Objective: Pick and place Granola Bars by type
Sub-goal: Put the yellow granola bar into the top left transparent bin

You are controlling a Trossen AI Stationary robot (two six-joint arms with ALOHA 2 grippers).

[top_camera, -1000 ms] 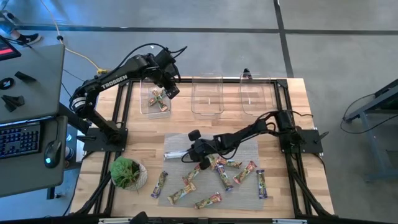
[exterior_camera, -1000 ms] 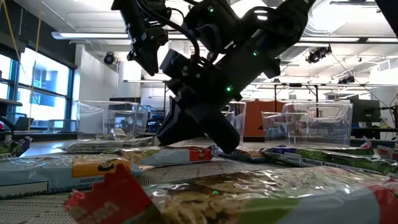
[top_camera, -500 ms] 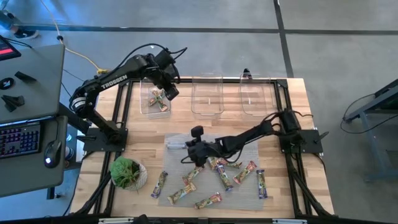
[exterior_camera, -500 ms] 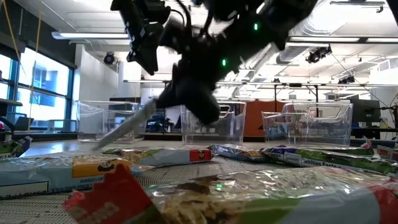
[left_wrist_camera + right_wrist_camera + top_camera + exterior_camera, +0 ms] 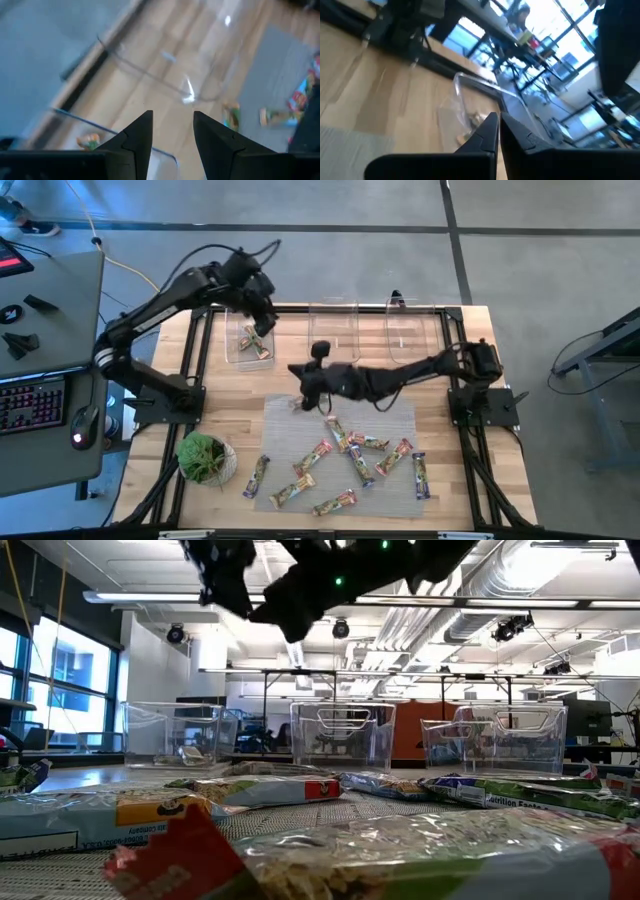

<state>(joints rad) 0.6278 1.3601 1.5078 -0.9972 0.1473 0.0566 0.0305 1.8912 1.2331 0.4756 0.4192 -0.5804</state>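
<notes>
Right claw point(image 5: 499, 131) closed, held bar unclear, left claw point(image 5: 172, 131) open above blurred bin point(image 5: 150, 75)

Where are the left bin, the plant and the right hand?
left bin point(image 5: 232, 356), high view, its near-left rim.
plant point(image 5: 200, 455), high view, middle of the leaves.
right hand point(image 5: 300, 402), high view, at its fingertips above the grey mat's far-left part.

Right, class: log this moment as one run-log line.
left tool: open, over left bin | right tool: shut, raised above mat | bars: on mat
</notes>
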